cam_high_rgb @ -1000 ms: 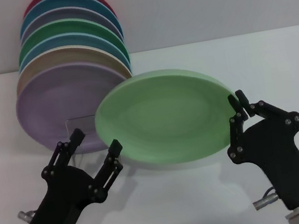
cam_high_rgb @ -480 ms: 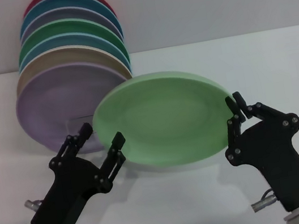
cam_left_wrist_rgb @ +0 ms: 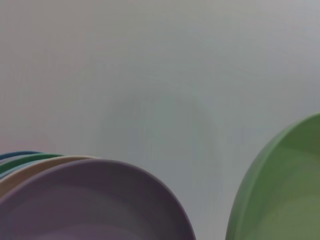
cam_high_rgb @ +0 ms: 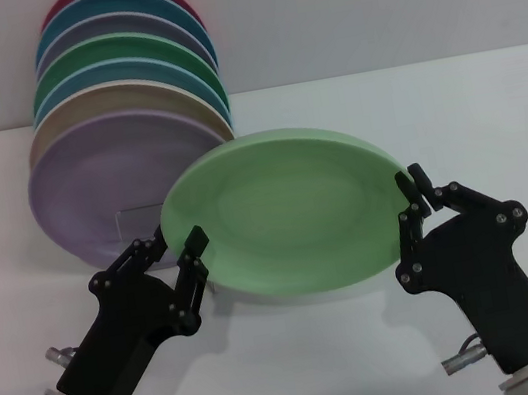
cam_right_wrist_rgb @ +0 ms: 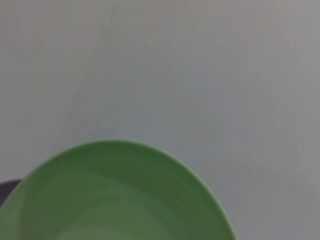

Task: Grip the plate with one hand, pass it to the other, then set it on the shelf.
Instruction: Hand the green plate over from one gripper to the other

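Note:
The pale mint-green plate hangs tilted above the white table, its face toward me. My right gripper is shut on its right rim. My left gripper is open at the plate's left rim, with one finger in front of the plate's face and the other just outside the edge. The clear shelf shows only as a small see-through piece in front of the lilac plate, behind the left gripper. The plate also edges into the left wrist view, and the plate fills the low part of the right wrist view.
A row of leaning plates stands at the back left: a lilac plate in front, then beige, blue, an emerald-green plate and others up to dark red. The lilac plate lies close by in the left wrist view. White table extends to the right.
My left gripper has sunk slightly and moved right up to the plate's left rim, its fingers now closer together. The plate, held by the right gripper, has drifted slightly left.

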